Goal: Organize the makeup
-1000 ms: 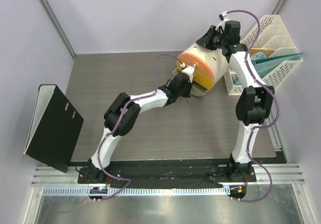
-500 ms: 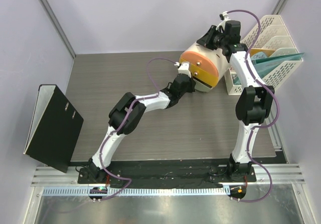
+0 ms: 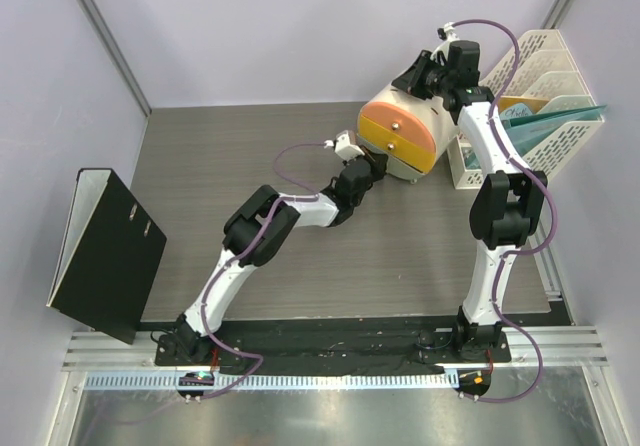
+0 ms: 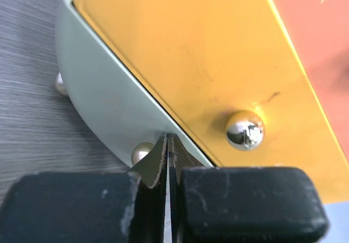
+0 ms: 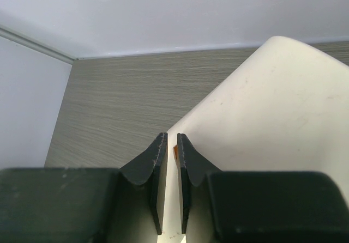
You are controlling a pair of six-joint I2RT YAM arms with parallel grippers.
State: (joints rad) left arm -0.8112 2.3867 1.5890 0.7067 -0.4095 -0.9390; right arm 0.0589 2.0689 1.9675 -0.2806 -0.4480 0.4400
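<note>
Top view: no makeup shows anywhere on the desk (image 3: 230, 166). We judge it sits inside the cream drum box (image 3: 405, 116) at the far right, so we cannot record how it looks. The drum lies on its side. Its axis runs from the drawer faces, which point near-left, back to the right, with the right end effector (image 3: 412, 76) on its curved side. The left end effector (image 3: 370, 170) is at the drawer faces, so that arm is nearer.

Left wrist: jaws closed to a hairline slit, holding nothing. The tips touch the grey-green drawer (image 4: 103, 112) beside its brass knob (image 4: 140, 153). The yellow drawer (image 4: 180, 63) lies above it.

Right wrist: jaws almost together, nothing visibly clamped, tips at the cream wall.

Judgement: the next pull needs the left jaws reopened and shifted onto a knob.
</note>
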